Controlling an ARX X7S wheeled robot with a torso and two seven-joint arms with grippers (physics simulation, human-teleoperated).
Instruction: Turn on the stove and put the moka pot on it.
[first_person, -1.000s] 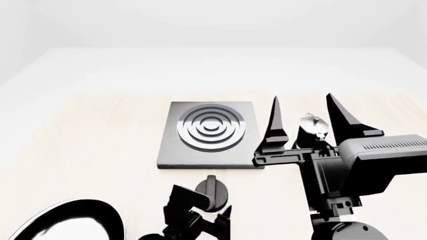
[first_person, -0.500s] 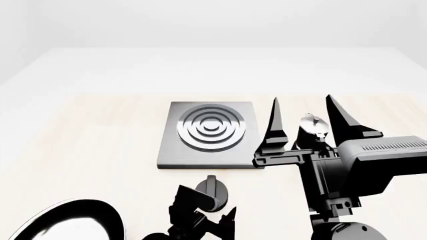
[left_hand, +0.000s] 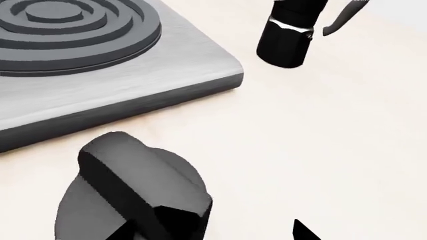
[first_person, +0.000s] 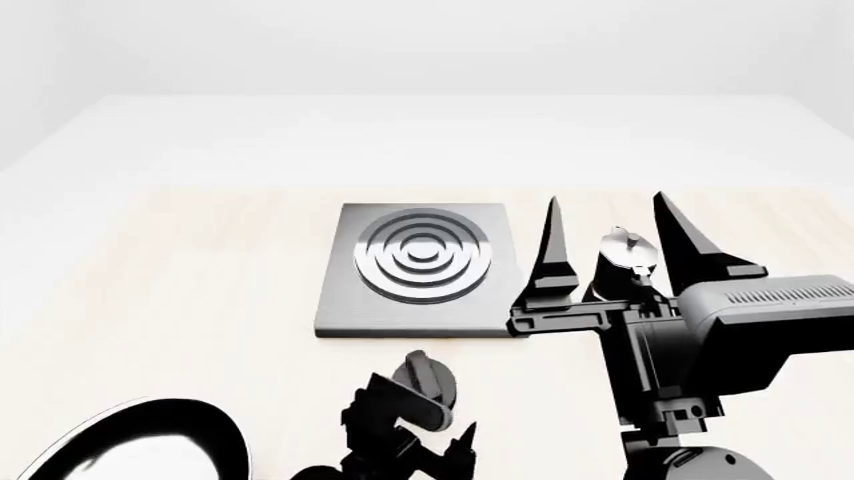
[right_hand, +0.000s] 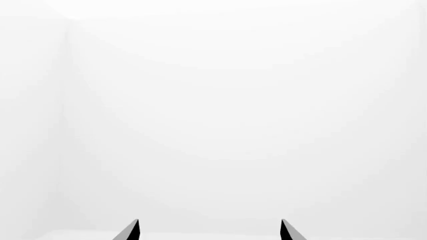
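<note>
Robot's all glossy black plastic/metal, basically no other colour on it. Right gripper (first_person: 611, 245) has two long tapered fingers (first_person: 549, 245), blade-like w/ sharp pointed tips, sitting on a flat crossbar w/ stepped brackets. Behind that there's a chunky boxy wrist housing (first_person: 767, 325) w/ a strip of fine vent slots along the top edge, plus a rounded joint cap below w/ a shiny highlight. Left gripper (first_person: 414, 425) looks angular, lots of small faceted bits, one thin spike finger (first_person: 463, 440) visible. No cables, screws or markings to be seen.
</note>
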